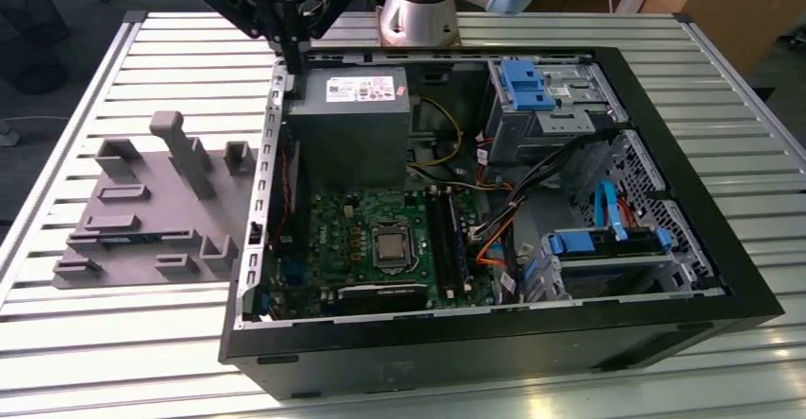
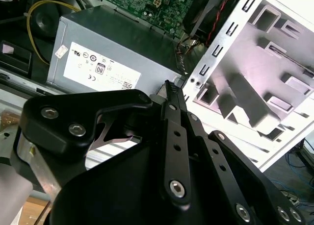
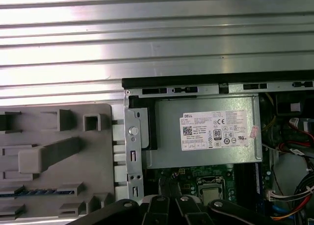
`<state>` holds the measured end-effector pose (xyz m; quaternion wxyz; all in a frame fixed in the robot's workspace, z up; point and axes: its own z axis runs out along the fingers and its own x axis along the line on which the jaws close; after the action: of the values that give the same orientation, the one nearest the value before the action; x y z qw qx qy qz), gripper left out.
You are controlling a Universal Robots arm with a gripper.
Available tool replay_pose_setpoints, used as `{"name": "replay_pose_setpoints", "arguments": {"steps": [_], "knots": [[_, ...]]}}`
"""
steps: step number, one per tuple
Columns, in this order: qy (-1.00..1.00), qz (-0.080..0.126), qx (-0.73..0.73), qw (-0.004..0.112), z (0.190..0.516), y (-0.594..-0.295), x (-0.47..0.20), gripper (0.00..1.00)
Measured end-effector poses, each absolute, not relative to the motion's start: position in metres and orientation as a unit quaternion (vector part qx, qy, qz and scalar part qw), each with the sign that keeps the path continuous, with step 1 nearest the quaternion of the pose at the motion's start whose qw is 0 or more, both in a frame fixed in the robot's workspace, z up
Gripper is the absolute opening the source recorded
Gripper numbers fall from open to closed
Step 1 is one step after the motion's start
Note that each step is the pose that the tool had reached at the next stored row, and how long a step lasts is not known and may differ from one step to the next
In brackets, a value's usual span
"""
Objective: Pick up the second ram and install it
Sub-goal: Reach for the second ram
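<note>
The second ram (image 1: 123,241) is a thin blue-green stick lying flat in a slot of the grey holder (image 1: 151,169) on the exterior view's left, beside the open computer case. The first wrist view shows the ram (image 3: 41,191) in the holder (image 3: 49,122). My gripper (image 1: 293,60) hangs above the case's back corner, over the wall next to the grey power supply (image 1: 350,122), well away from the ram. Its thin black fingers (image 2: 170,95) are pressed together and hold nothing. The green motherboard (image 1: 377,240) with long black slots (image 1: 444,240) lies inside the case.
The black case (image 1: 504,343) lies on its side on a slatted metal table (image 1: 126,343). Inside are blue drive cages (image 1: 523,84), bundled cables (image 1: 504,221) and a processor socket (image 1: 393,246). The holder has tall upright posts (image 1: 176,145).
</note>
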<state>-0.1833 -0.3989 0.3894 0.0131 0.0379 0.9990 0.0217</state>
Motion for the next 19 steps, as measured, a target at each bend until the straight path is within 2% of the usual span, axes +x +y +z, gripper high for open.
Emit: {"name": "replay_pose_setpoints", "arguments": {"steps": [19], "knots": [[0.999,0.022,0.038,0.013,0.388,-0.399,-0.195,0.11]]}}
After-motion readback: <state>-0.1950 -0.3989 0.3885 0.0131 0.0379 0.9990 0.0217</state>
